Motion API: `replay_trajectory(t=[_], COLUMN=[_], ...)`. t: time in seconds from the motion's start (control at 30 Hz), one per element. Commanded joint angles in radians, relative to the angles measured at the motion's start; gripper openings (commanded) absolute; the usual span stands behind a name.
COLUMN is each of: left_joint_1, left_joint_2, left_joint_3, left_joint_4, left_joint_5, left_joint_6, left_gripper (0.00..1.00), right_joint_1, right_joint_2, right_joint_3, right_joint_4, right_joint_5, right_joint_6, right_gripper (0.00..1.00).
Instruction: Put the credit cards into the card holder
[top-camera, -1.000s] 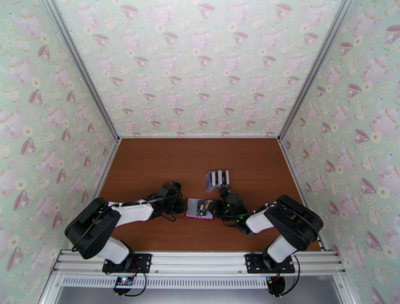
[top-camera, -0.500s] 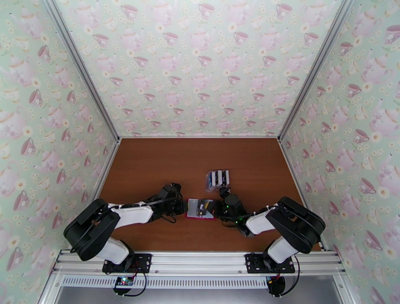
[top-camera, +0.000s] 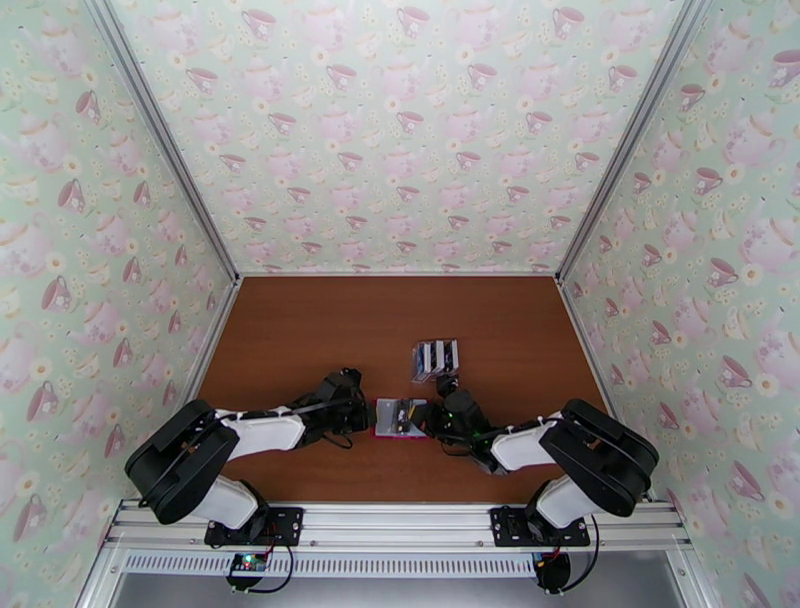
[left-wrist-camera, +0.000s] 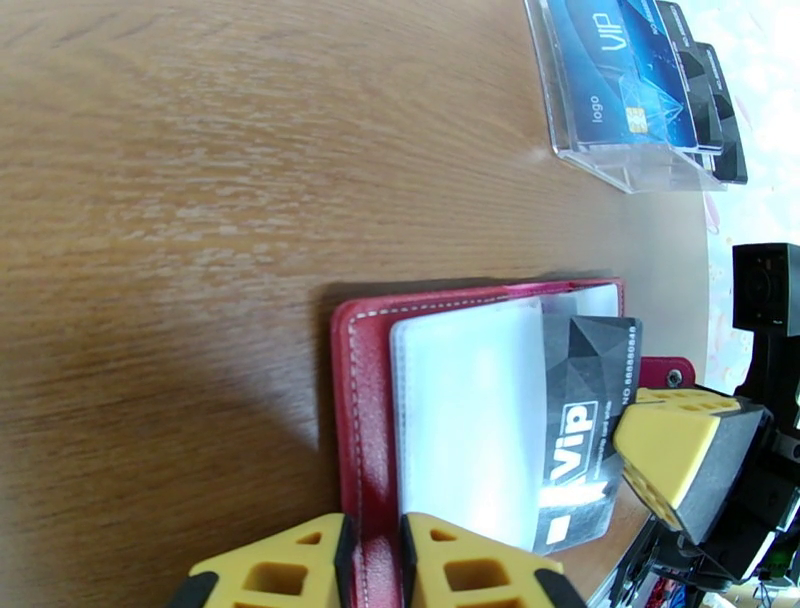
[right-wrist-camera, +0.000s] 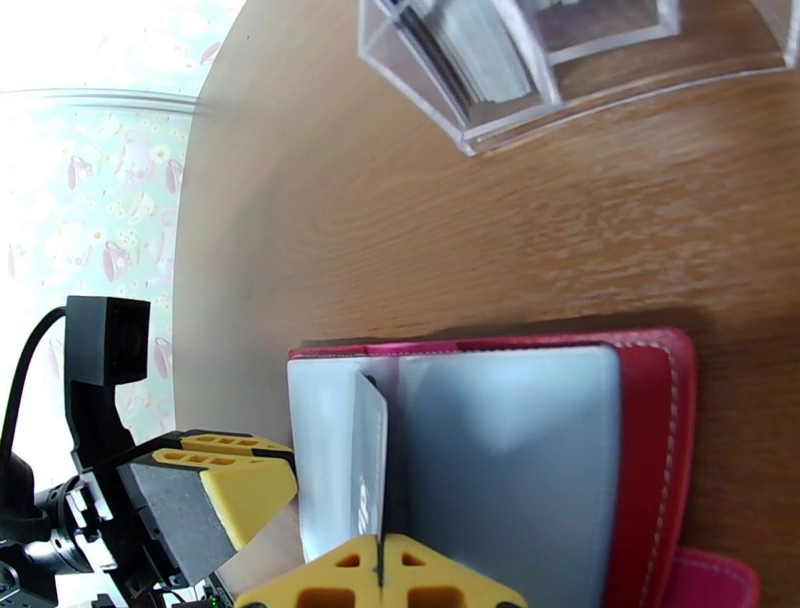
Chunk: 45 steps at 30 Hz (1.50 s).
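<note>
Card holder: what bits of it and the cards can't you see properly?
- Top view: card holder too small to show its pockets.
- Left wrist view: black card partly behind a cloudy sleeve; the bottom edge cuts the card holder.
- Left wrist view: rear cards in the clear rack hide behind the blue card.
- Right wrist view: top edge cuts the rack.

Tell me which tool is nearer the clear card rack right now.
Right. The right tool, holding a black card at the right edge of the card holder, sits just short of the rack; the left tool grips the holder's left edge, farther off.
</note>
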<state>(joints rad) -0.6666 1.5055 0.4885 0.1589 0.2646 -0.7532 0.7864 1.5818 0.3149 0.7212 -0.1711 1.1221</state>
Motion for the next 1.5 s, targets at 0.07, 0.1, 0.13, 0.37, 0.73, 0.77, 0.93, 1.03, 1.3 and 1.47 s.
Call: replay_trajectory(t=[0.07,0.1,0.13,0.37,0.73,0.77,0.93,1.03,1.3,1.47], left_joint_1=[-0.024,-0.024,-0.024,-0.022,-0.022,-0.021,-0.019,-0.019,-0.019,-0.022], left_joint_2=[0.032,0.033,0.032,0.046,0.083,0.086,0.1,0.108,0.13,0.138], left_joint_3=[-0.042,-0.042,-0.042,-0.031,-0.007,-0.004,0.008,0.014,0.025,0.021], left_joint_4=[-0.085,-0.086,-0.087,-0.09,-0.075,-0.073,-0.062,-0.055,-0.039,-0.019], left_joint_5=[0.044,0.042,0.041,0.036,0.039,0.041,0.044,0.05,0.063,0.071], left_joint_6=[-0.018,-0.017,-0.018,-0.015,-0.007,-0.008,-0.01,-0.013,-0.016,-0.026], left_gripper=[0.21,0.21,0.21,0.22,0.2,0.2,0.18,0.17,0.15,0.12], right_joint_1=[0.008,0.01,0.009,0.006,0.02,0.021,0.028,0.031,0.052,0.075], right_joint_2=[0.076,0.085,0.09,0.023,-0.056,-0.044,-0.029,-0.031,0.004,0.045], right_joint_3=[0.022,0.023,0.024,0.038,0.257,0.271,0.305,0.316,0.36,0.401], right_joint_4=[0.036,0.042,0.048,-0.065,-0.586,-0.611,-0.698,-0.732,-0.749,-0.77], right_joint_5=[-0.047,-0.051,-0.057,-0.034,0.095,0.102,0.156,0.171,0.164,0.165], right_joint_6=[-0.003,-0.001,-0.002,-0.043,-0.175,-0.179,-0.188,-0.199,-0.227,-0.239], right_gripper=[0.0,0.0,0.0,0.17,0.35,0.36,0.36,0.36,0.36,0.36])
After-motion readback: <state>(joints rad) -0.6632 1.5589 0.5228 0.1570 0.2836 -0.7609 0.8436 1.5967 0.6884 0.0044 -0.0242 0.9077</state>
